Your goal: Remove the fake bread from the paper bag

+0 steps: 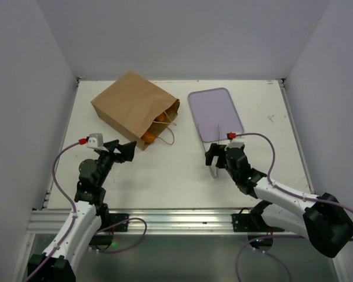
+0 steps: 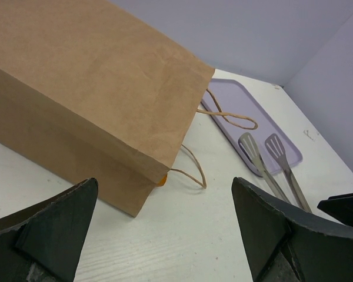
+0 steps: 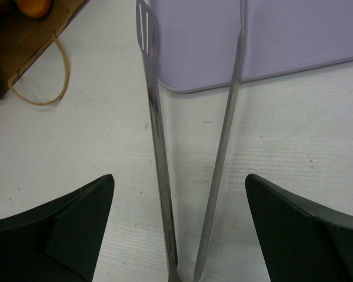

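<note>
Two sets of fingers stand spread, neither gripping anything. The right gripper (image 3: 179, 176) straddles the tongs (image 3: 156, 147), whose two arms run between its pads without touching them. The tongs' tips rest on the tray (image 3: 294, 41), right of the bag (image 2: 94, 76). The left gripper (image 2: 165, 182) hovers just short of the bag's near mouth corner, beside a string handle (image 2: 191, 167). Bread (image 1: 148, 138) shows orange inside the mouth of the bag, which lies on its side. The step looks like picking up the tongs. Close squarely across both arms near the hinge end, gently enough to leave the tips apart. Meanwhile the left gripper could pin the bag's lower lip against sliding.
</note>
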Robot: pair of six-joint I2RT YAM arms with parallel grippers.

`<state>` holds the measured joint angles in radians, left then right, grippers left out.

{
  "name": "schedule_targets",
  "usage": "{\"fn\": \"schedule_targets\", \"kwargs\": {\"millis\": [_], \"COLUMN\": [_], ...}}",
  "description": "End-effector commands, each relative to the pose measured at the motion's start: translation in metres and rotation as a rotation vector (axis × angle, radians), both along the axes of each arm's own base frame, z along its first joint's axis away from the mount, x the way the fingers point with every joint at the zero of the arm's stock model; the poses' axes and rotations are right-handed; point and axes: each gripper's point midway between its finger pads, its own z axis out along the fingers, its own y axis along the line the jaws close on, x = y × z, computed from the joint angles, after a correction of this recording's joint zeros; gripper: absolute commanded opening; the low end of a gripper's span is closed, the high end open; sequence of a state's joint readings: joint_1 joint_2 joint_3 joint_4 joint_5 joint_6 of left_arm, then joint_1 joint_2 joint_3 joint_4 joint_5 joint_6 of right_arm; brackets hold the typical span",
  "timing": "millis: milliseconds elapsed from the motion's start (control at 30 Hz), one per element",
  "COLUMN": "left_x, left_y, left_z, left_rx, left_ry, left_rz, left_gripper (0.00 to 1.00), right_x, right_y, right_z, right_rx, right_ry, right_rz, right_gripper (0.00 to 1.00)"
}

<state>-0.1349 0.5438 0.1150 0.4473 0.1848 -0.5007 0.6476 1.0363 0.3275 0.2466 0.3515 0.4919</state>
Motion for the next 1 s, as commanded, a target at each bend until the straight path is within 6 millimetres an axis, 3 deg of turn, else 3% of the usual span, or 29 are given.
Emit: {"fn": "schedule_targets", "kwargs": {"millis": [0,967], "left_x": [-0.001,-0.003], "left_y": [-0.006,-0.015], "left_z": [0.015,0.016], "left_rx": [0.024,0.04], "left_ry": [-0.048,-0.052], "left_rz": [-0.034,-0.067], "left_gripper": [1.0,1.0], "right_x": [0.011,0.019], "right_y": [-0.002,0.012], "right_z": [0.011,-0.012], "right_rx": [-0.005,-0.046], "right_ry": [-0.068,-0.077], "right_rz": [-0.035,-0.052], "right_gripper": [0.99,0.98]}}
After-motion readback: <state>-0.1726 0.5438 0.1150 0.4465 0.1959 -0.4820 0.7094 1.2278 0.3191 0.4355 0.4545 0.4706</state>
